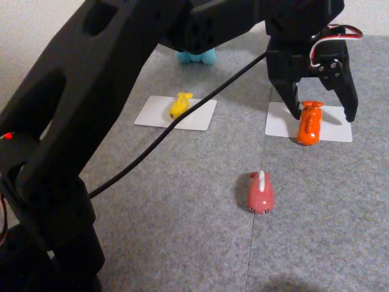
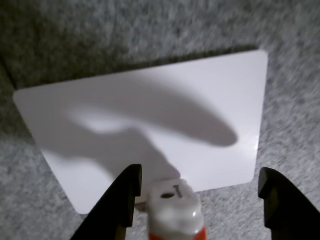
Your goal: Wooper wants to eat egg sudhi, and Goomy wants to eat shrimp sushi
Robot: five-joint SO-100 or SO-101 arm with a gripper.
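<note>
My gripper [image 1: 323,114] hangs open over the right white card [image 1: 337,129], its fingers straddling the orange shrimp sushi [image 1: 309,126], which lies across the card's middle, apart from both fingers. In the wrist view the gripper [image 2: 200,172] is open, and the shrimp sushi [image 2: 174,212] sits at the near edge of the card [image 2: 150,115], close to the left finger [image 2: 125,195]. The yellow egg sudhi [image 1: 180,104] rests on the left white card [image 1: 197,115]. Only the light blue bottom of Wooper [image 1: 196,58] shows behind that card. Goomy is out of view.
A pink-red toy [image 1: 260,193] with a white stripe lies on the grey carpet in front of the two cards. The black arm [image 1: 91,121] and its cable [image 1: 182,118] cross the left of the other view.
</note>
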